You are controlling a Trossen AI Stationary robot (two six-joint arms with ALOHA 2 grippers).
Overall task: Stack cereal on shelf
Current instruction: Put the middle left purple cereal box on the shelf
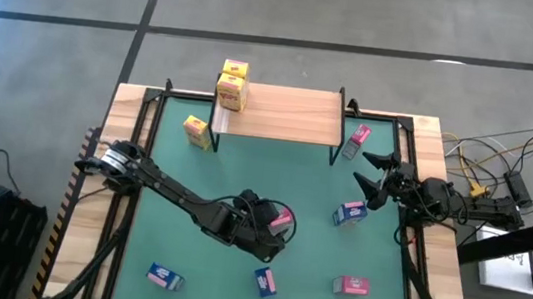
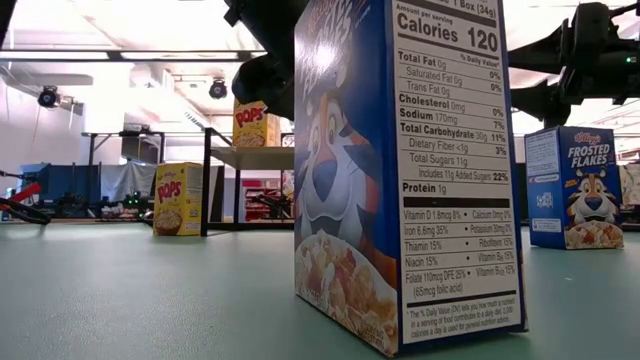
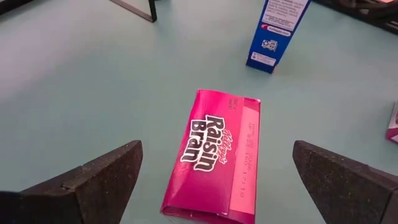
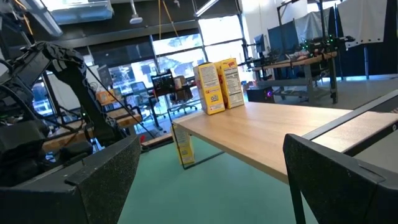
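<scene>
A pink Raisin Bran cereal box (image 3: 214,158) stands upright on the green mat near the middle (image 1: 282,219). My left gripper (image 3: 217,163) hovers over it, open, one finger on each side of the box and clear of it. The wooden shelf (image 1: 286,112) stands at the far edge on black legs, with two yellow cereal boxes (image 1: 233,84) at its left end. A third yellow box (image 1: 198,132) stands on the mat by the shelf's left leg. My right gripper (image 1: 376,178) waits open at the right edge, raised above the mat.
A blue box (image 1: 349,214) stands right of centre and shows beyond the pink one (image 3: 278,31). Another pink box (image 1: 357,140) sits by the shelf's right leg. Near the front edge are a blue box (image 1: 164,277), a blue box (image 1: 266,281) and a pink box (image 1: 352,285).
</scene>
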